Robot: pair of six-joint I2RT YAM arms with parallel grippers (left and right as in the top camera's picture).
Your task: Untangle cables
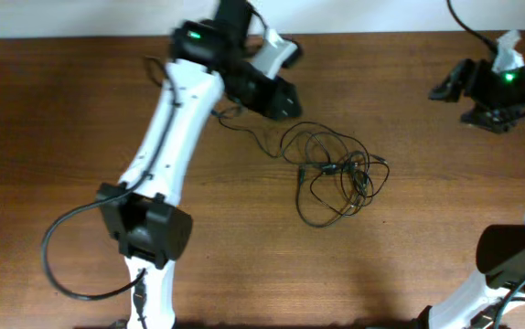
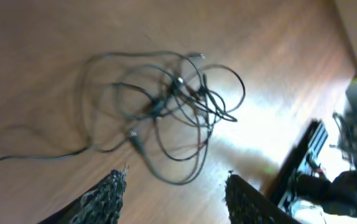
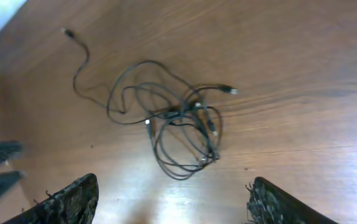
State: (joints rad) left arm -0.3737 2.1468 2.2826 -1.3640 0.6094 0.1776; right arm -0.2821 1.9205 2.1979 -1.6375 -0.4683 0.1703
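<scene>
Lying tangled on table (image 1: 61, 137) — cables (image 1: 334, 168); L jaws wide, R jaws wide — neither gripping.

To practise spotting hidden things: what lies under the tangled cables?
Only the wooden table shows beneath the cables. Where strands cross at the knot, the lower ones are covered.

We see the cables (image 1: 336, 168) lying in a loose tangle on the middle of the bench (image 1: 61, 137), one strand trailing left and far toward the left claw (image 1: 279, 99). The right claw (image 1: 447, 88) hangs far right, well apart from them.
</scene>
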